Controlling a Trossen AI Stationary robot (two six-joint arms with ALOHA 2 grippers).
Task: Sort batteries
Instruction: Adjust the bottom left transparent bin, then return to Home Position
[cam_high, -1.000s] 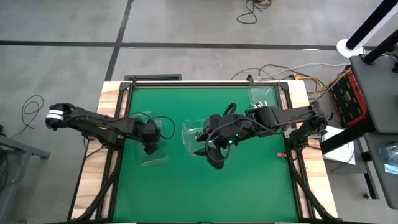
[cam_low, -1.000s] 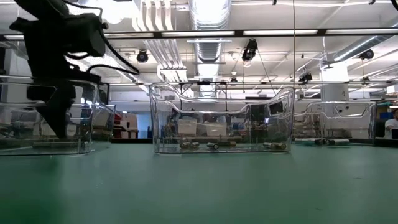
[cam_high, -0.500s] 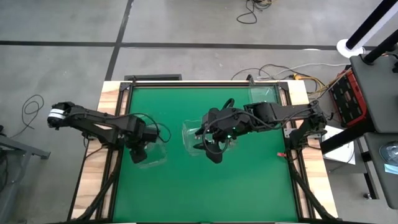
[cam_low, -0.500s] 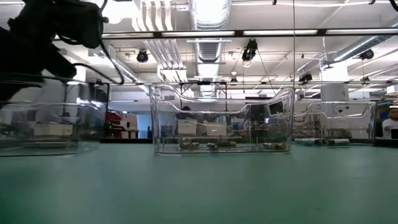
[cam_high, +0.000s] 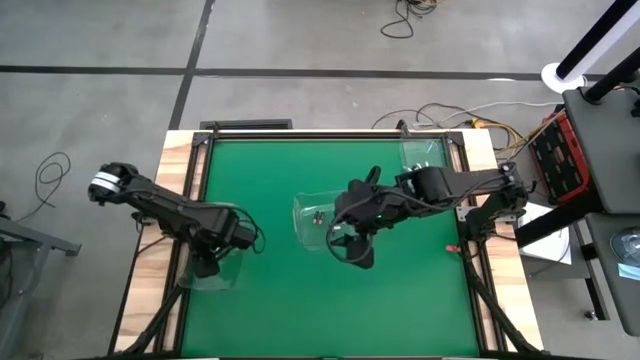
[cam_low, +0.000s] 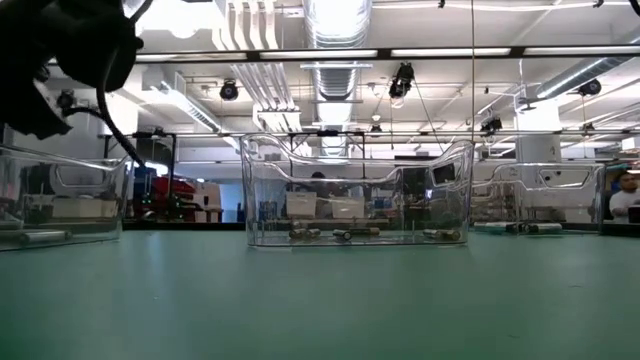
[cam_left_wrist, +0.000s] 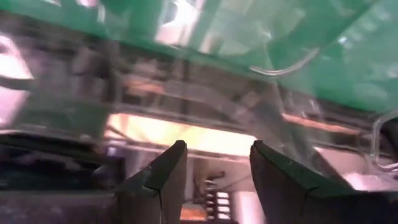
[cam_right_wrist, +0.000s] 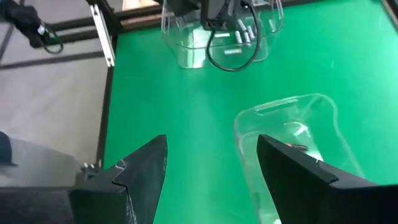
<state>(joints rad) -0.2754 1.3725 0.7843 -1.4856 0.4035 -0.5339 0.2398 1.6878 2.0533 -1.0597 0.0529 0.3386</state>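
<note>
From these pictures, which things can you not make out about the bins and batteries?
- Left bin: high view, the left arm covers its contents.
- Middle bin: low view, batteries too small to tell sizes.
- Left wrist view: blurred; what lies ahead of the left pincer is unclear.
- Far bin: high view, contents too small.

2 black jointed arms with looping black cables; left arm has a white-banded end joint

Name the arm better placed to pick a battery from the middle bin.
Right: its tool hangs open at the middle bin holding batteries; the left tool is over the left bin.
</note>
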